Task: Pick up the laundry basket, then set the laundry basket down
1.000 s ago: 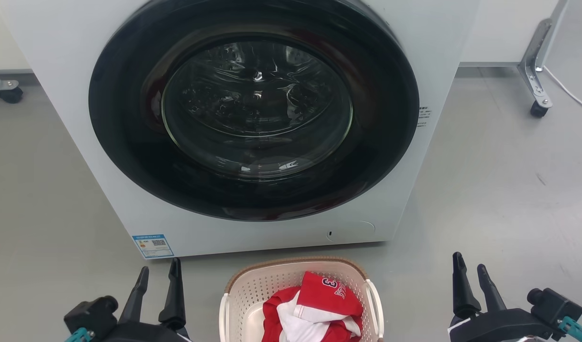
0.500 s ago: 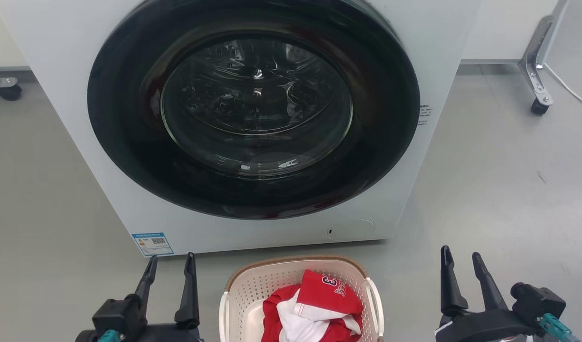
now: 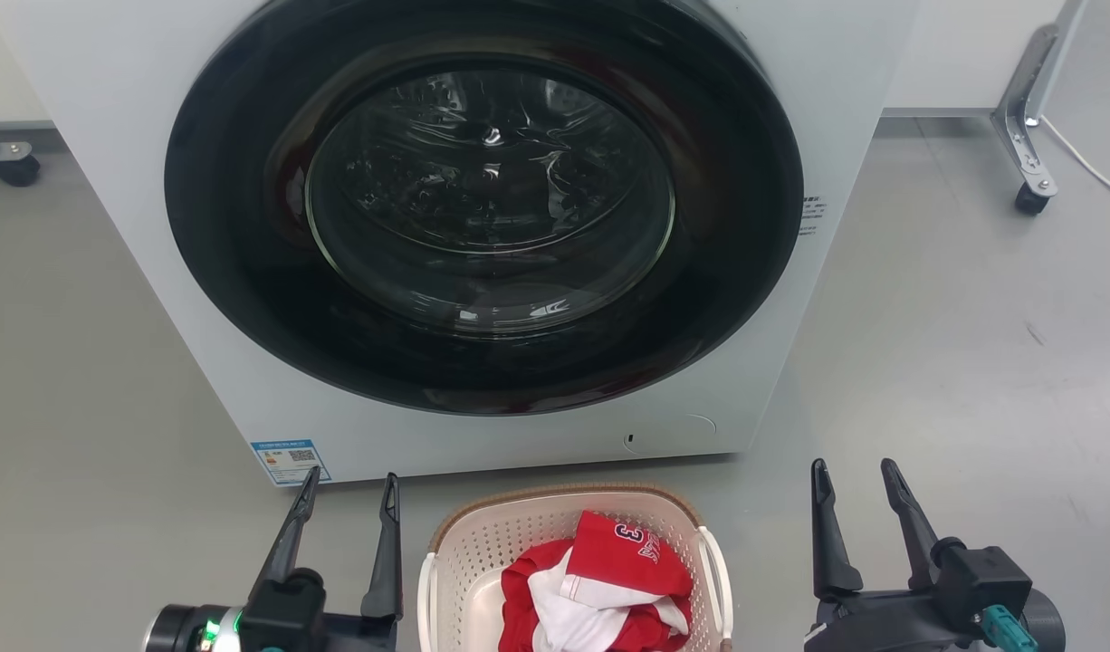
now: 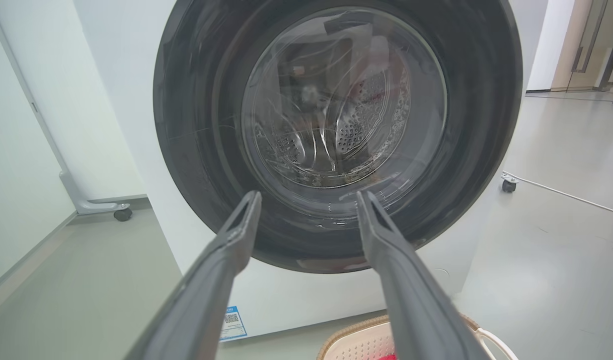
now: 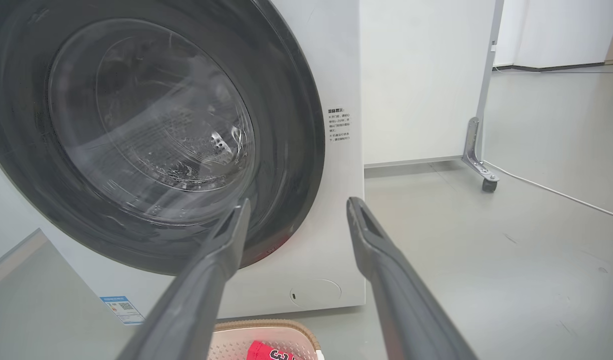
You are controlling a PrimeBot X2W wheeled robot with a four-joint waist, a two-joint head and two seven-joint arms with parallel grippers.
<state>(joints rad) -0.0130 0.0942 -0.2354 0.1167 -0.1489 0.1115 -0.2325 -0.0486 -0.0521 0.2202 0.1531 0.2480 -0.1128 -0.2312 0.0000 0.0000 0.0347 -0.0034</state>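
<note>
Head view, perforated laundry basket [image 3: 469, 552], woven-look rim, left gripper [image 3: 351, 474] and right gripper [image 3: 854, 464] spread, empty.

Head view: high vantage, angled forward and down, close on the front of the washing machine [image 3: 537, 444]; laundry basket [image 3: 469, 552] cut by the bottom edge.
Left wrist view: low, looking up along the left gripper [image 4: 309, 196] at the round door [image 4: 336, 125], near.
Right wrist view: low, along the right gripper [image 5: 296, 202], facing the door obliquely from its right.
Common to all three: door glass, blue label [image 3: 290, 460], basket rim.
</note>
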